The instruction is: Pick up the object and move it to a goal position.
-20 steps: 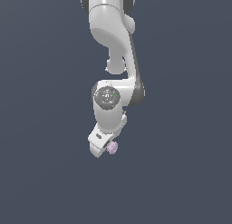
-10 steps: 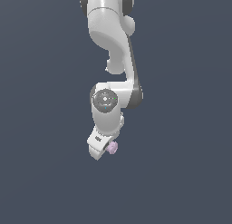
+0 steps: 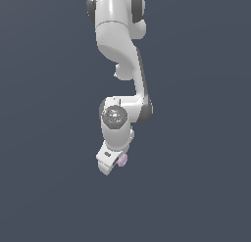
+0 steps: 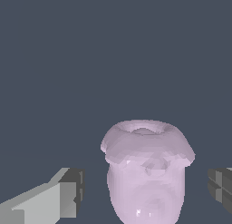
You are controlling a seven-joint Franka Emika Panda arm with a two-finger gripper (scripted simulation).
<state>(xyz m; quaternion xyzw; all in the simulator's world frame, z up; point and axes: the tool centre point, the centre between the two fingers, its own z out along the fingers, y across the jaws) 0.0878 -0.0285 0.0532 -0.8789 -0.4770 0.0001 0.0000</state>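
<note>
1. Object (image 3: 122, 160), a pale pink-lilac lumpy stub, sat at the tip of the gripper (image 3: 113, 165), on the exterior view's right side of the white hand.
2. Wrist view: the object (image 4: 146, 171) stood between the two fingertips (image 4: 68, 191), with a clear gap on each side. Jaws were spread apart, pads not touching it.
3. Judged progress: approach done, fingers straddling the object. Grasp not yet made; closing, lifting and carrying to the goal all remained.
4. No goal marker showed in either view, so remaining travel could not be judged.
5. Background was uniform grey-blue; no table edge or shadow was visible, so I could not tell whether the object rested on a surface.
6. Wrist view cut off the object's lower end and most of the far fingertip; the exterior view hid the fingers behind the hand.
</note>
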